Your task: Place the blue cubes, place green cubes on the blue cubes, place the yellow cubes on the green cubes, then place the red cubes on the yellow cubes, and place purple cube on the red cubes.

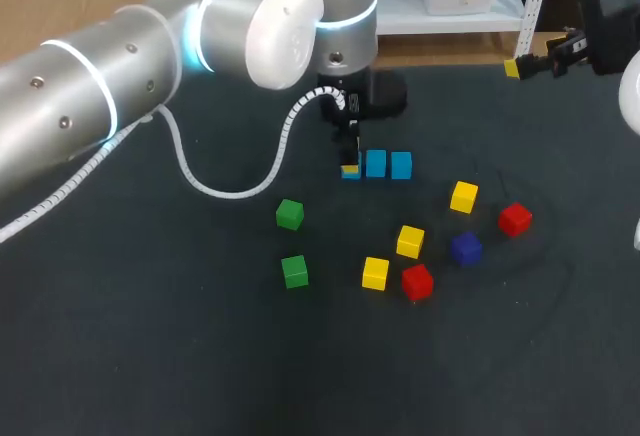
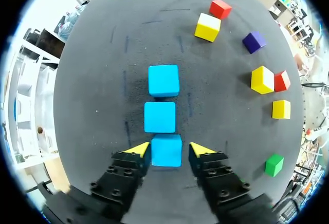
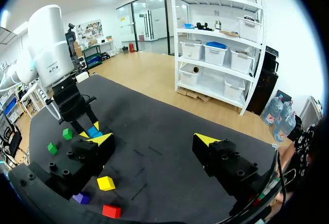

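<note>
Three blue cubes lie in a row on the dark table. The nearest blue cube [image 2: 166, 151] sits between the fingers of my left gripper [image 2: 169, 150], which is open, with a small gap showing beside the cube. The other two blue cubes [image 2: 160, 116] [image 2: 164, 79] lie ahead of it. In the head view the left gripper [image 1: 349, 159] stands over the row's left end [image 1: 350, 170]. Two green cubes [image 1: 289, 214] [image 1: 294, 271], three yellow cubes [image 1: 464, 196] [image 1: 410, 241] [image 1: 375, 273], two red cubes [image 1: 515, 219] [image 1: 417, 281] and a purple cube [image 1: 465, 248] lie scattered. My right gripper [image 3: 154, 142] hangs open and holds nothing.
My right gripper [image 1: 520, 66] is raised over the table's far right corner, away from the cubes. The left arm's white cable [image 1: 230, 188] loops over the table left of the blue row. The table's front edge lies well away from the green cubes.
</note>
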